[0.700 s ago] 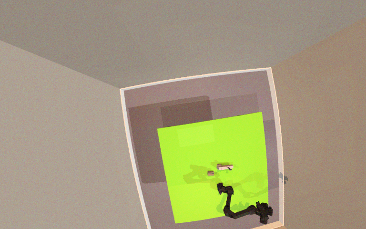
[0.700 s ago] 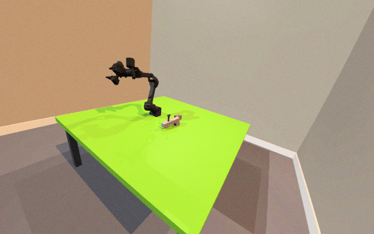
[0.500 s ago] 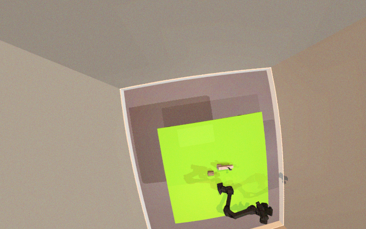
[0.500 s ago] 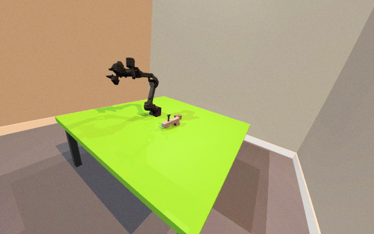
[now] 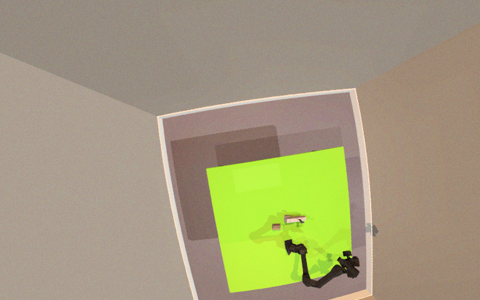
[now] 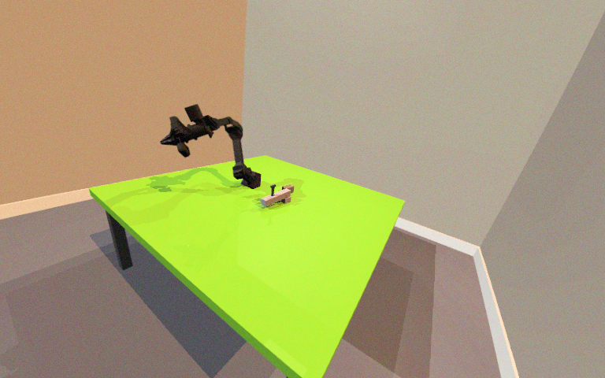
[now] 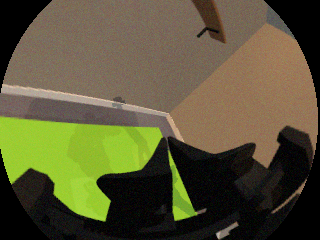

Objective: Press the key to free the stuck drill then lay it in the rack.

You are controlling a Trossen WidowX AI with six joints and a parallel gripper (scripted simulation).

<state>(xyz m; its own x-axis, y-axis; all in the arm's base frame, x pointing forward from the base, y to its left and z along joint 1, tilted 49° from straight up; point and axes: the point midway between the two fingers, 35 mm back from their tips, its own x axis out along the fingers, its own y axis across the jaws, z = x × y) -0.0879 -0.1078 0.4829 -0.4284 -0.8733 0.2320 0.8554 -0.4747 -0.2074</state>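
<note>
My gripper (image 6: pixel 161 142) (image 7: pixel 166 140) is shut, with its fingertips together and nothing visible between them. It is raised high at the end of the arm, well away from the small parts. A long pale pink block (image 5: pixel 294 219) (image 6: pixel 270 200) is on the green table (image 5: pixel 254 261) (image 6: pixel 276 262). A small dark upright piece (image 6: pixel 272 189) stands at the pale block. A small brown block (image 5: pixel 275 226) (image 6: pixel 290 188) is near the pale block, apart from it in the top view. The parts are too small to tell which is the drill, key or rack.
The arm's base (image 5: pixel 288 247) (image 6: pixel 252 179) stands on the table near the small parts. The arm reaches out towards a table edge. Room walls surround the table, and the wrist view shows a brown strip (image 7: pixel 210 17) with a thin dark piece.
</note>
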